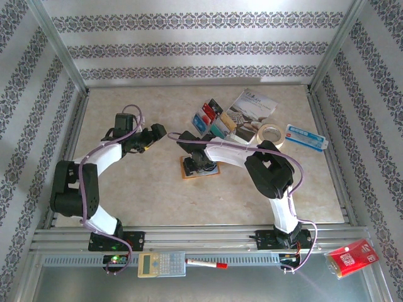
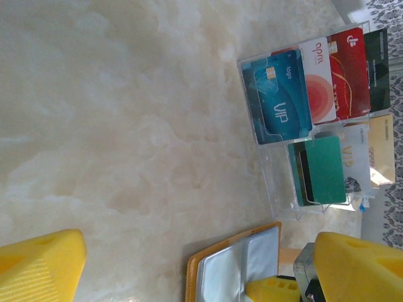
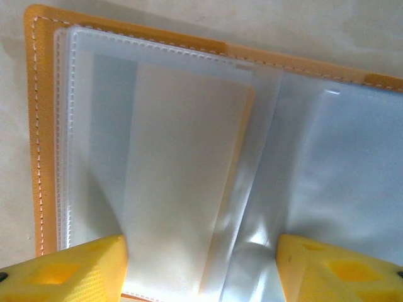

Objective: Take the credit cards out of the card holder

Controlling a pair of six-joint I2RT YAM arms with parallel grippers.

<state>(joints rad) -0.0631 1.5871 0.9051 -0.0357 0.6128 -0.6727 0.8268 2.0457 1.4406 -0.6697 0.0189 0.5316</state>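
I see holder (image 3: 189,157) lying open flat mid-table, orange cover w/ clear sleeves facing up. The cards (image 2: 280,104), blue, red, black, teal, tan, sit overlapped in 2 rows, apart from it.

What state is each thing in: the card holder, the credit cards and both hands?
card holder: open flat on the table, visible sleeves look empty.
credit cards: out of the card holder, overlapping in a clear tray.
left hand: open, holding nothing.
right hand: open, over the card holder's sleeves.
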